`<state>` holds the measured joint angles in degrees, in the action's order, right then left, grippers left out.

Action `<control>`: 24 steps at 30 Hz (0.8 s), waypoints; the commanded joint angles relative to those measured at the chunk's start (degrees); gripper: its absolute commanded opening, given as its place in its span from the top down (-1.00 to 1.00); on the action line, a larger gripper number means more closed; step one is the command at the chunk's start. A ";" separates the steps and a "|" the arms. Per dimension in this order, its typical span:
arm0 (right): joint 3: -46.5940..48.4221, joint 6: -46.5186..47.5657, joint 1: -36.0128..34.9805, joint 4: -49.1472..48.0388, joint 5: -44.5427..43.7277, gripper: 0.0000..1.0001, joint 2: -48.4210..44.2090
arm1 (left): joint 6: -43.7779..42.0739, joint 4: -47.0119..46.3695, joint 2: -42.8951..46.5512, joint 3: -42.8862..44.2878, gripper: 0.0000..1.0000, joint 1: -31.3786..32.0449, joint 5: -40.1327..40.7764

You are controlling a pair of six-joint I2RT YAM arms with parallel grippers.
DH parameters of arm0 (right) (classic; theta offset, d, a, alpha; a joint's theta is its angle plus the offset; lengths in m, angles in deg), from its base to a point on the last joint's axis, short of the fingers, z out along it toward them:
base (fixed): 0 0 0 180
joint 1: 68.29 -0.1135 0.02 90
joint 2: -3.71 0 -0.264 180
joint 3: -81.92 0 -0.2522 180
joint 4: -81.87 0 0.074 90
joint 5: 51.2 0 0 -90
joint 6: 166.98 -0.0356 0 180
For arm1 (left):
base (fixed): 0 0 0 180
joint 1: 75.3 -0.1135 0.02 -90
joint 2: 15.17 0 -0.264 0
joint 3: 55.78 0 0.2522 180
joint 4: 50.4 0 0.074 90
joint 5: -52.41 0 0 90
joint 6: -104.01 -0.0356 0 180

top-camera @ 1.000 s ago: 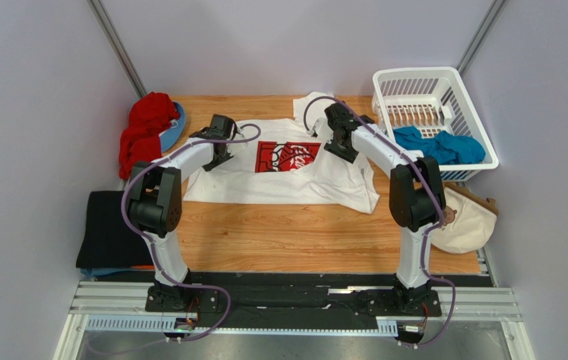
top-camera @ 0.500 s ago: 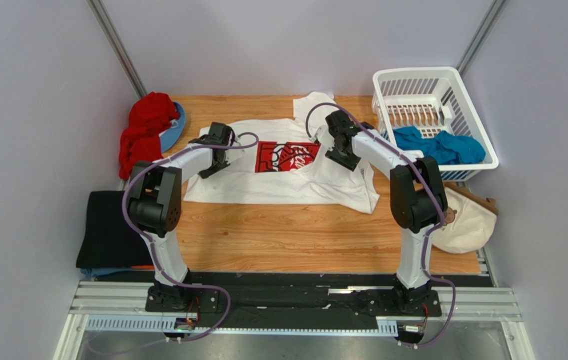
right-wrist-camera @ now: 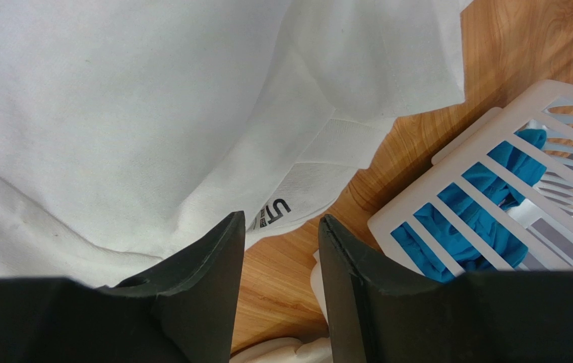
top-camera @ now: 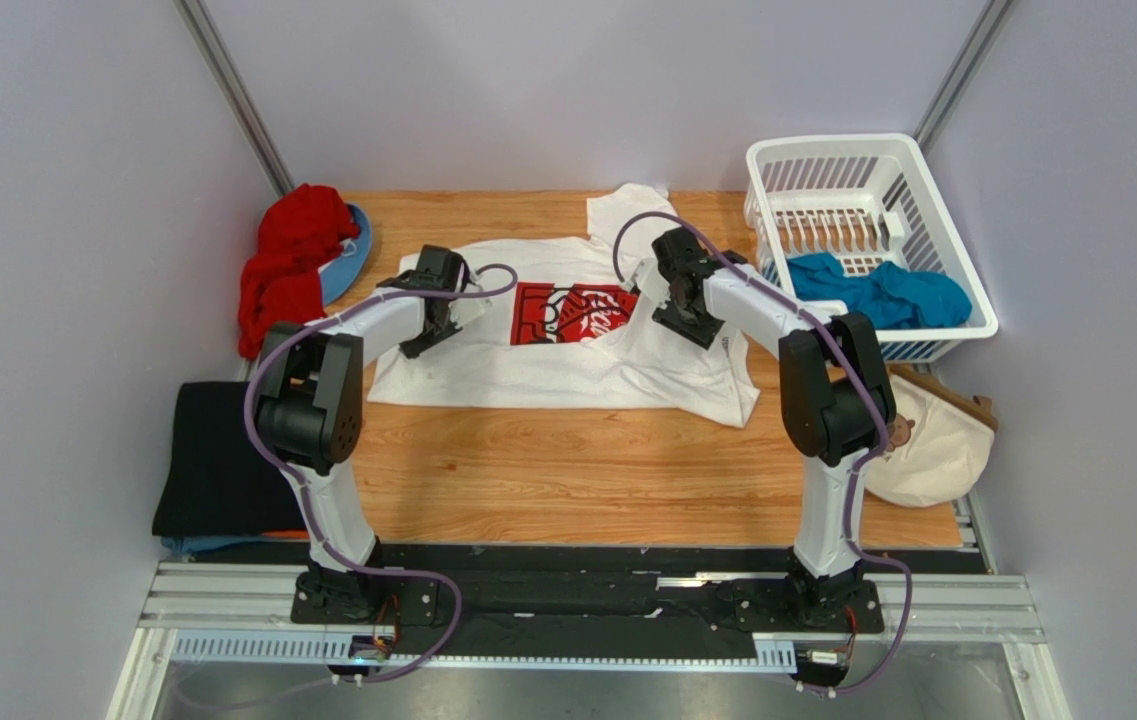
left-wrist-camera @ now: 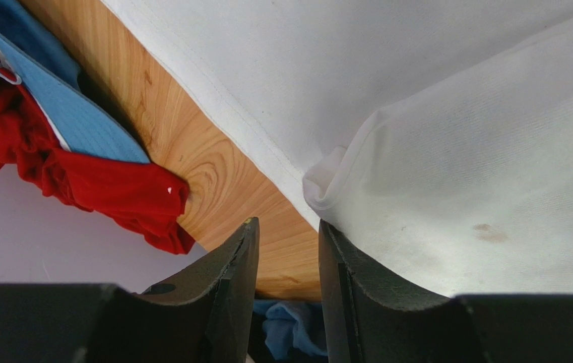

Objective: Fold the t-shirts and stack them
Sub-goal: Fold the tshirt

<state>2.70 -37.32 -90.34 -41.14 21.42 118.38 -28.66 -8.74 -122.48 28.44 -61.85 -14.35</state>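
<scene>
The pale wooden worktop [top-camera: 574, 480] carries the white short-sleeved t-shirt with the red square print [top-camera: 559, 368], spread print-up across its far half. Over the last second both arms have drawn back a little toward the near edge, while the cloth lies much as it did, so no fold has been made yet. At the far right the white slatted plastic basket [top-camera: 770, 158] holds a crumpled teal t-shirt [top-camera: 890, 293]; a folded black garment [top-camera: 214, 450] sits at the near left, well apart from the white shirt, probably the start of the stack; a bunched red garment [top-camera: 289, 255] lies in the far-left corner. The left hand [left-wrist-camera: 287, 223] hangs just off the shirt's left edge, fingers apart with bare wood showing through the gap and a rolled white hem touching one finger. The right hand [right-wrist-camera: 280, 216] hovers at the shirt's far-right edge beside the basket, fingers likewise apart, nothing between them, a small printed neck label [right-wrist-camera: 278, 210] just beyond. Both look poised to pinch an edge; the grips themselves are still to come.
</scene>
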 commanded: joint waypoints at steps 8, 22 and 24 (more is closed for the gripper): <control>-4.23 -1.07 0.16 -5.52 -0.45 0.10 -0.06 | 3.21 -0.49 7.90 1.78 0.12 -0.18 0.76; -7.39 -0.11 0.07 -5.87 0.86 0.10 0.29 | 4.35 4.44 9.05 -2.07 0.13 2.45 -8.30; -7.92 0.15 0.07 -5.87 0.69 0.10 0.38 | 4.27 4.44 7.82 -2.08 0.12 2.63 -9.09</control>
<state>-4.21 -37.30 -90.34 -45.73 21.48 118.71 -25.52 -5.42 -113.96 26.95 -59.95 -20.20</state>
